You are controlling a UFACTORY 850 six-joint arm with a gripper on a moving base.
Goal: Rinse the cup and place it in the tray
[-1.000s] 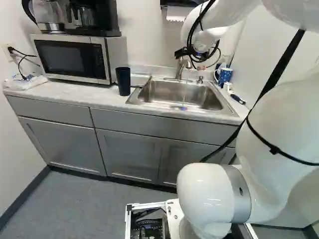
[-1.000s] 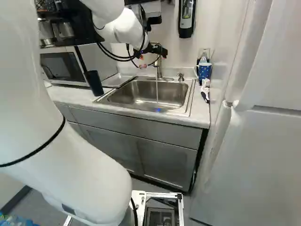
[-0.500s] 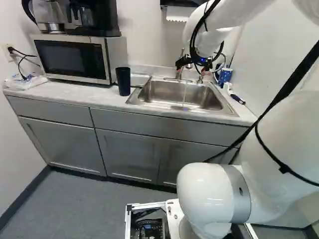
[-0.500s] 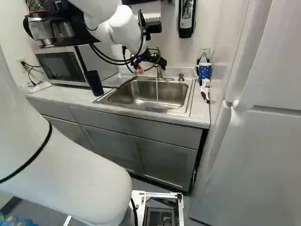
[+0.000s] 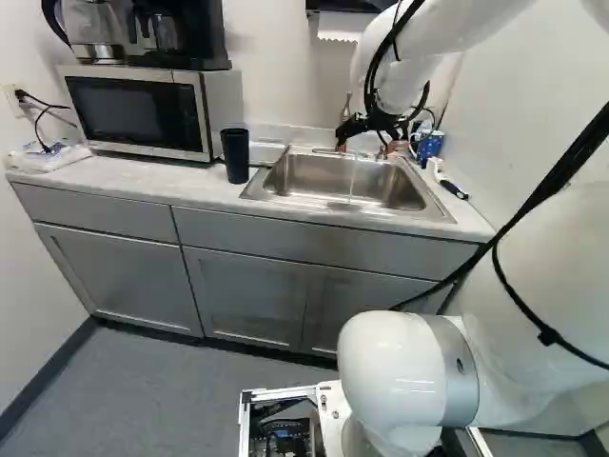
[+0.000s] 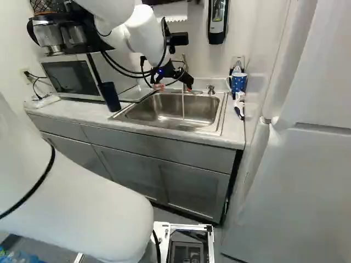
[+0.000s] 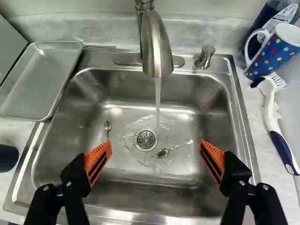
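Has come down closer to the sink than in both earlier pairs of frames, bringing the gripper lower, with a finger angled more steeply downward in the right base view. Still leaves the dark cup standing on the counter, left of the sink, in the same spot as before. Keeps the tray at the sink's left edge, and lets water run from the faucet at the sink's back, as earlier.

Seen in the wrist view: spread wide, with orange pads well apart, above the sink. Shows there, too small to make out in the base views, one spoon and another spoon in the sink, on either side of the drain. Catches only part of the dark cup, but shows the dotted mug plainly by the sink's right rear corner, near the brush lying right of the sink.

Offers only in the base views the microwave left of the sink, under the coffee maker. Reveals in the right base view alone the wall dispenser above the sink.
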